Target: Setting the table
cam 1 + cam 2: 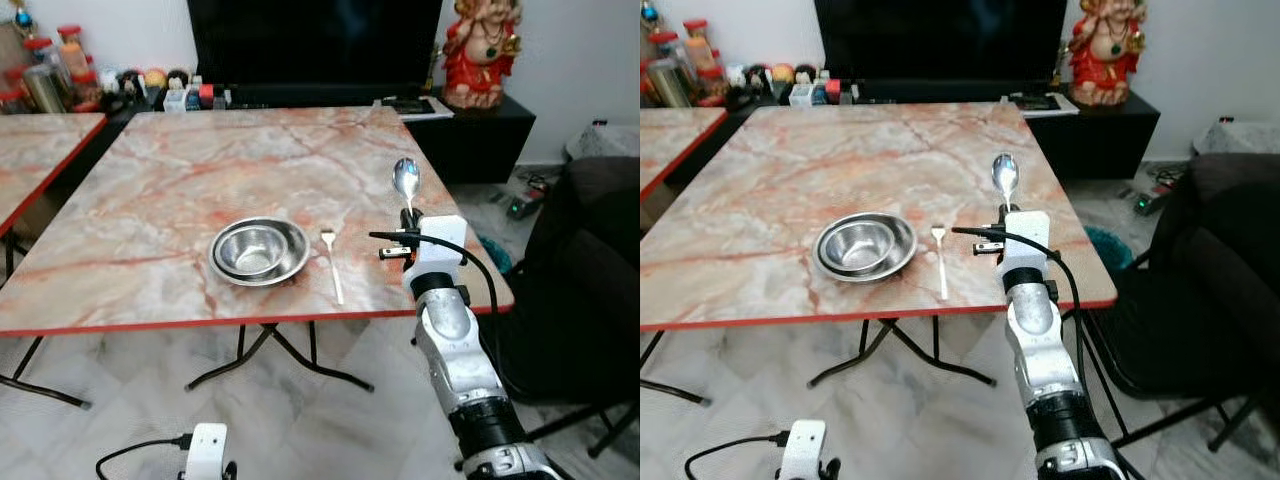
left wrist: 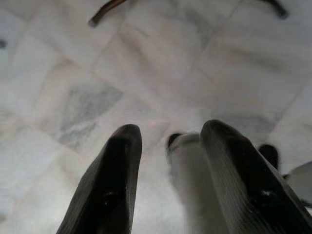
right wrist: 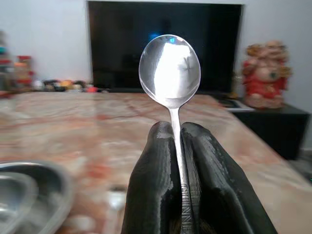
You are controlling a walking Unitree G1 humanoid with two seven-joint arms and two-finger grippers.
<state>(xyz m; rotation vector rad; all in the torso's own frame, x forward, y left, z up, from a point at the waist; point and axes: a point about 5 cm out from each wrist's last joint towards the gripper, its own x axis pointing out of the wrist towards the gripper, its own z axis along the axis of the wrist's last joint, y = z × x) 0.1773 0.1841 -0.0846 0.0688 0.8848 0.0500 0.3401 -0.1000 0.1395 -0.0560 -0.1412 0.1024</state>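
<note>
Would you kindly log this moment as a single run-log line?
right hand: shut on spoon, bowl end up, over table right edge | left hand: open, idle, above floor | table: steel bowl, fork to its right

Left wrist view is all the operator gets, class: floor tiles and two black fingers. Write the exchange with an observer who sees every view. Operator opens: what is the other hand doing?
Observer: The right hand is shut on a spoon, bowl end up, over the table's right edge.
Operator: What's on the table?
Observer: A steel plate with a smaller bowl in it.
Operator: Any cutlery down?
Observer: A fork lies just right of the plate, tines away from the robot.
</note>
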